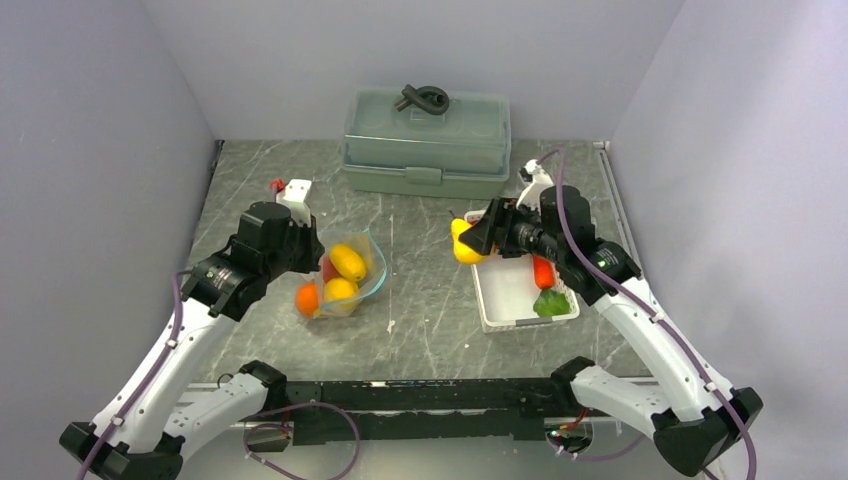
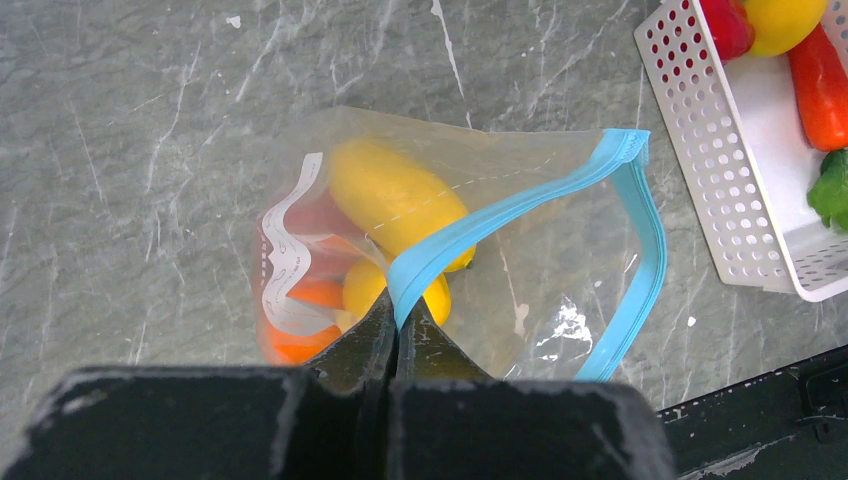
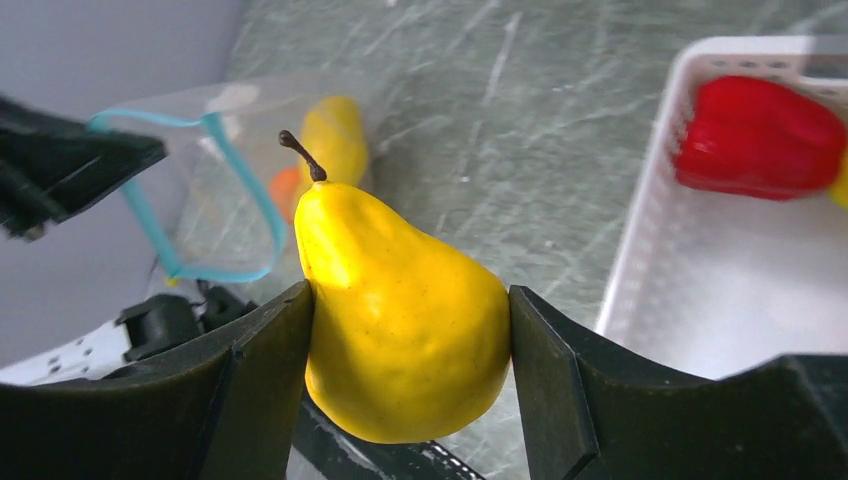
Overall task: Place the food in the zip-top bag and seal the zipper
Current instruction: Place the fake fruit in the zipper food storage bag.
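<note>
Two arms: the left arm point(image 1: 170, 350) and the right arm point(image 1: 655, 330) rise from the near edge of the grey marbled bench point(image 1: 430, 300).
Left end effector point(image 2: 397, 320): jaws pressed fully together, pinching the zipper point(image 2: 640, 250) at the near side of the bag's mouth.
Zip-top bag point(image 2: 560, 200): lies on the left half of the bench, with its mouth standing open toward the basket.
Food in the bag: a long yellow fruit point(image 2: 395, 200), a rounder yellow fruit point(image 2: 365, 285), an orange point(image 2: 300, 345) and a pinkish-red piece point(image 2: 315, 220) sit at the closed end.
Right end effector point(image 3: 410, 295): jaws spread wide, one finger on each side of a yellow pear point(image 3: 400, 330), stem pointing toward the bag.
Pear's place: between bag and basket, just beside the basket's left edge.
Basket point(image 2: 700, 160): white lattice, on the right half of the bench, holding a red piece point(image 3: 760, 135), an orange-red long piece point(image 2: 820, 85) and a green piece point(image 2: 830, 185).
Lidded box point(image 1: 427, 140): grey-green, at the far wall, a dark coiled thing point(image 1: 422, 98) on its lid.
</note>
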Robot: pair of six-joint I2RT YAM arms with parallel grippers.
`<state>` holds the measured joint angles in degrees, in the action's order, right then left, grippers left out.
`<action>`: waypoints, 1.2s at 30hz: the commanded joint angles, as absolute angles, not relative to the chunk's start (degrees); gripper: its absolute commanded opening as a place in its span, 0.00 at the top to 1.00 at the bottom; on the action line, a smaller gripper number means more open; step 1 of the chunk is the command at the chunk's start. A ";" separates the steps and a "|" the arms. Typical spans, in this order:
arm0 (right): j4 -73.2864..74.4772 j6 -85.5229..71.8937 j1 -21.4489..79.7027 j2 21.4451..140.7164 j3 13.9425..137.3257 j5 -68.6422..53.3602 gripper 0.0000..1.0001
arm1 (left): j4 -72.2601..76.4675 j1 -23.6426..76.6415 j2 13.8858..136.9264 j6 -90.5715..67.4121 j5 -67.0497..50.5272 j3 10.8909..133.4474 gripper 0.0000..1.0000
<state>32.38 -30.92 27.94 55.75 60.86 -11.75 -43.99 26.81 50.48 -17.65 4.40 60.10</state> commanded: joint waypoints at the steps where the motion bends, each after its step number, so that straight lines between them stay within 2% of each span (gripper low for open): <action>1: 25.02 -30.47 32.83 56.09 64.25 -16.01 1.00 | -42.20 26.72 50.27 -17.14 5.10 59.92 1.00; 9: 22.72 -29.88 46.57 63.10 69.35 -12.12 1.00 | -42.19 26.73 50.19 -17.15 5.05 59.94 1.00; 17: 21.55 -29.27 54.38 72.86 75.10 -9.50 1.00 | -42.23 26.72 49.97 -17.26 5.12 59.85 1.00; 24: 22.40 -30.52 58.04 81.18 80.91 -6.17 0.98 | -42.22 26.78 49.97 -17.36 5.10 59.94 1.00; 36: 23.18 -38.15 58.66 91.84 87.27 -0.91 0.97 | -42.10 26.75 49.66 -17.49 4.95 59.77 1.00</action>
